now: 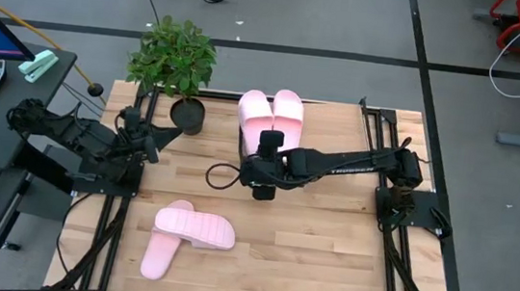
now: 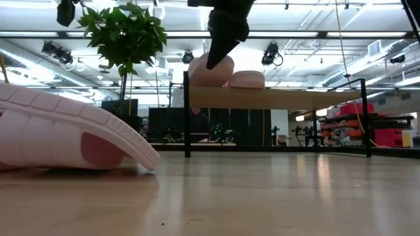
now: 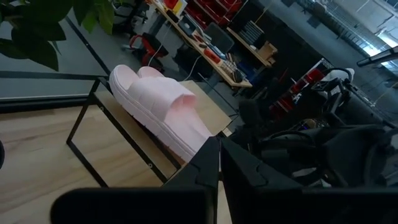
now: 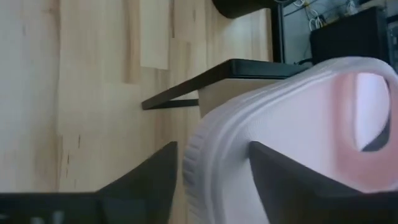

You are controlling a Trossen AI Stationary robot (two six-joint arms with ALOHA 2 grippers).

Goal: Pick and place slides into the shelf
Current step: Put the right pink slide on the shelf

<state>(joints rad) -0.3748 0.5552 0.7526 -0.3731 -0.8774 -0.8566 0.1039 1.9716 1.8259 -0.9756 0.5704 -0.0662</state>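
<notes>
Wood planks run under everything, and at the far edge two pale pink foam slides (image 1: 271,115) sit side by side on the level shelf (image 2: 275,98), while two more (image 1: 183,234) lie loose near me. I have the right gripper (image 1: 266,170) at the heel of the left one, its fingers straddling the ribbed sole edge without pinching, and I judge this the start of a grasp. Next I close on this slide and adjust it on the shelf; the left gripper (image 1: 155,141) waits closed by the plant (image 1: 174,56).
</notes>
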